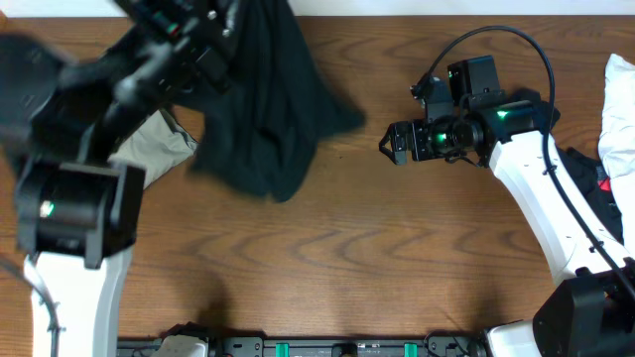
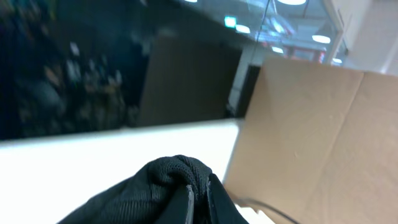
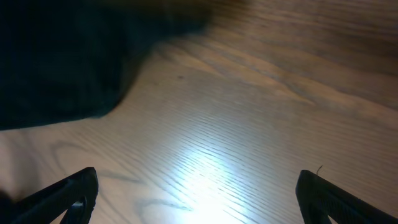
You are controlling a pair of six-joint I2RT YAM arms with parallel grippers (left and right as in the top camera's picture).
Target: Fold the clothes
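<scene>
grip on the left side: the left gripper point(image 2: 200, 194) has its fingers point(image 2: 186, 202) pressed together on a bunched fold of the black garment point(image 2: 149, 183), with a cardboard box point(image 2: 311, 137) beyond it in the wrist view. from overhead, the left gripper point(image 1: 213, 30) is a blur at the far left of the table point(image 1: 377, 268), and the black garment point(image 1: 263, 109) drapes down from it and fans out over the wood. whether its low edge rests on the table, i cannot tell. the khaki garment point(image 1: 159, 144) lies just beside it, partly under the left arm. over on the right, the right gripper point(image 1: 389, 144) points at the black garment, near it but apart. its fingers point(image 3: 68, 193) stand wide with nothing between them, over bare wood. a white cloth point(image 1: 620, 109) sits at the right edge.
</scene>
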